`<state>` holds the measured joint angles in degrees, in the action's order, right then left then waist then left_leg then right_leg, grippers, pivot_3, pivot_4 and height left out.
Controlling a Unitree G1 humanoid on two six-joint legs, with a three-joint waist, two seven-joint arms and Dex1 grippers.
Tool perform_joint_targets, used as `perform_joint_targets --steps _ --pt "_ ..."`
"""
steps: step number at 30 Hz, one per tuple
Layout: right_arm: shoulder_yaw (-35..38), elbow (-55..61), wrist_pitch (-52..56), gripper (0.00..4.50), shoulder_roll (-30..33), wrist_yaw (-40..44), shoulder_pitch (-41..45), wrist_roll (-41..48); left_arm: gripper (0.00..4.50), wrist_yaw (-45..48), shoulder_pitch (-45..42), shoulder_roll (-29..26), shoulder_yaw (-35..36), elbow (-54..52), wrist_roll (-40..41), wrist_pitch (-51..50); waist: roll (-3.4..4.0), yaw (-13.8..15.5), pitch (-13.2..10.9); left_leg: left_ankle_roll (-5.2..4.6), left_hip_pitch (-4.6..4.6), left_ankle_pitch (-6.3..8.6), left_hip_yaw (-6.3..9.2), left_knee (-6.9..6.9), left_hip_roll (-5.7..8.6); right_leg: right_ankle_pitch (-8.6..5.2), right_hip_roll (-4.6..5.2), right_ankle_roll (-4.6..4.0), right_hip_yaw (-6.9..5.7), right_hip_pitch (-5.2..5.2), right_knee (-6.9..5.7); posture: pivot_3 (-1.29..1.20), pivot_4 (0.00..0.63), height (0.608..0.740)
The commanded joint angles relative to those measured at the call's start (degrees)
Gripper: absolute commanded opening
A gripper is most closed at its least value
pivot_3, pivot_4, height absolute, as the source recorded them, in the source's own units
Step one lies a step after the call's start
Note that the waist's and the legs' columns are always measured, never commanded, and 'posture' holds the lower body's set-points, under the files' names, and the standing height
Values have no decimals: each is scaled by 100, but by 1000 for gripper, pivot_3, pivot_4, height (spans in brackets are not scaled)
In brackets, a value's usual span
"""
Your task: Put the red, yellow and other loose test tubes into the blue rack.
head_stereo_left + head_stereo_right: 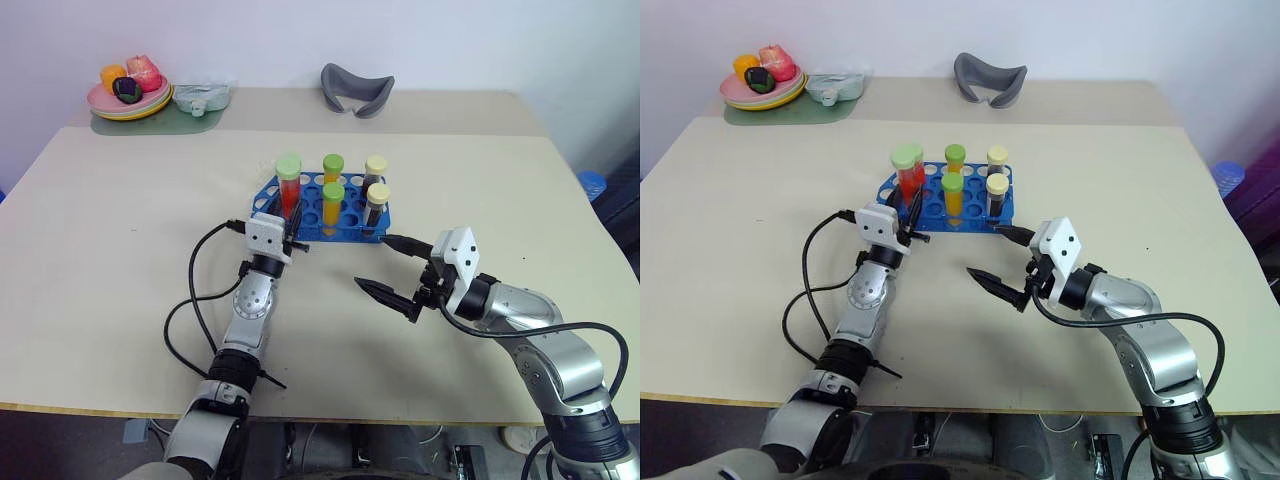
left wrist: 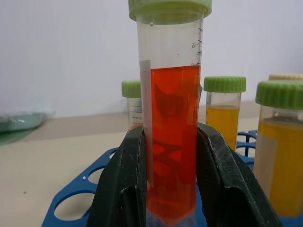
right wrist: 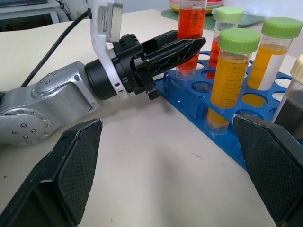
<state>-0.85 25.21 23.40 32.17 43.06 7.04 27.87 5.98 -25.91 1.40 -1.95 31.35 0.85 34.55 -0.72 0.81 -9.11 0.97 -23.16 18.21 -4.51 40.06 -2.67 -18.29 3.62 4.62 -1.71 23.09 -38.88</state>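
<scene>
So the left end effector (image 1: 292,232) is clamped on the red test tube (image 1: 289,192), both black fingers (image 2: 129,189) squeezing the lower half while the green cap sticks up well above them. The tube sits upright at the near-left corner of the blue rack (image 1: 352,232), and from the right wrist view its tip looks like it's already in or right over a hole there, though I can't tell how deep it's seated.

If I were doing this step, I'd keep the tube dead vertical and lower it straight down until the cone bottoms out, then only let go once it stands on its own. Opening early could let it tip against the neighbouring green-capped tube just behind it. Back the fingers out toward the near edge afterwards, not sideways, since the rack looks light enough to slide on the desk (image 1: 110,230).

Pose-wise, the left arm reaches forward along the desk, forearm low, wrist angled up a bit so the fingers point at the rack's near-left corner. The right end effector (image 1: 393,268) hangs wide open and empty, just near-right of the rack, pointing left across the desk, elbow out to the right. Five other tubes, orange-yellow, dark and red ones, already stand in the rack.
</scene>
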Motion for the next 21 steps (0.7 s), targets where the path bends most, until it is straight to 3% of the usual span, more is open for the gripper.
perform_joint_targets --steps 1,15,21 --pt "59 306 -16 4500 -22 -15 25 94 938 247 39 74 -40 -35 178 -10 0 1 0 0 0 0 0 0 0 0 0 0 0 0 0 0 150 735" --pt "50 318 -30 4500 -30 -7 -9 90 938 113 133 -7 -59 -50 -194 3 0 -2 0 0 0 0 1 0 1 0 0 0 0 0 1 0 150 735" --pt "41 305 -40 4500 -36 9 4 90 3781 50 122 -14 -6 -93 -190 -67 0 -5 0 -1 0 0 0 -1 0 0 0 0 -1 0 1 0 150 735"
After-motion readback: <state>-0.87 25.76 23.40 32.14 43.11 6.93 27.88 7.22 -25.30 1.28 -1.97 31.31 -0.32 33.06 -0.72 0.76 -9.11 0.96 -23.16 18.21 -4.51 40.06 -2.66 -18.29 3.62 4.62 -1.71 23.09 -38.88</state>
